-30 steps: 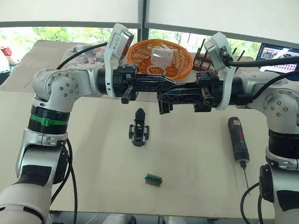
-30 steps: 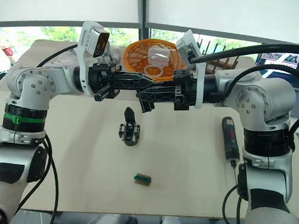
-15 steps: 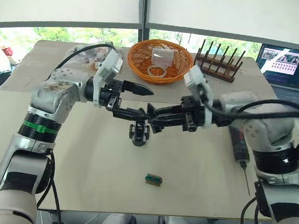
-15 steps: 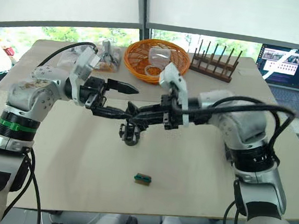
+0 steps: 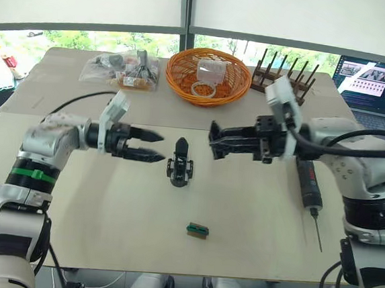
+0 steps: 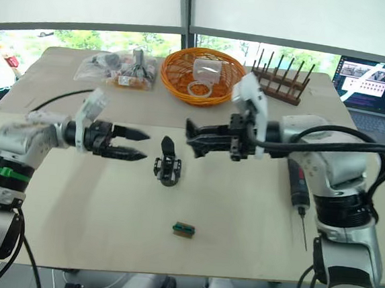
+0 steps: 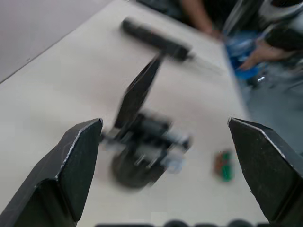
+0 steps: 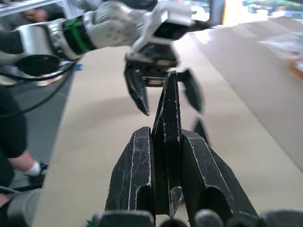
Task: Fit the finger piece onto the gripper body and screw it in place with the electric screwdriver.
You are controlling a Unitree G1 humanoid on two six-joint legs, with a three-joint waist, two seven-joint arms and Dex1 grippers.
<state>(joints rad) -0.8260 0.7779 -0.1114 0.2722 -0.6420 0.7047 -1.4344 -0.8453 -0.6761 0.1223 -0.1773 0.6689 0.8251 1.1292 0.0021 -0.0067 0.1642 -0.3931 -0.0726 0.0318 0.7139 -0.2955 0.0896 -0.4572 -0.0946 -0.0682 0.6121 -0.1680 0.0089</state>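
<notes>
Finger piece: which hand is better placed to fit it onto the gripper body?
The right hand: it is shut on the finger piece. The open left hand is empty, beside the gripper body.

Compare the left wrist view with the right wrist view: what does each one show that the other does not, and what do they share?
Left wrist view: the electric screwdriver lying on the table and a small green block. Right wrist view: the finger piece clamped in the right end effector. Shared: the tip of the gripper body, the open left end effector and the table.
</notes>
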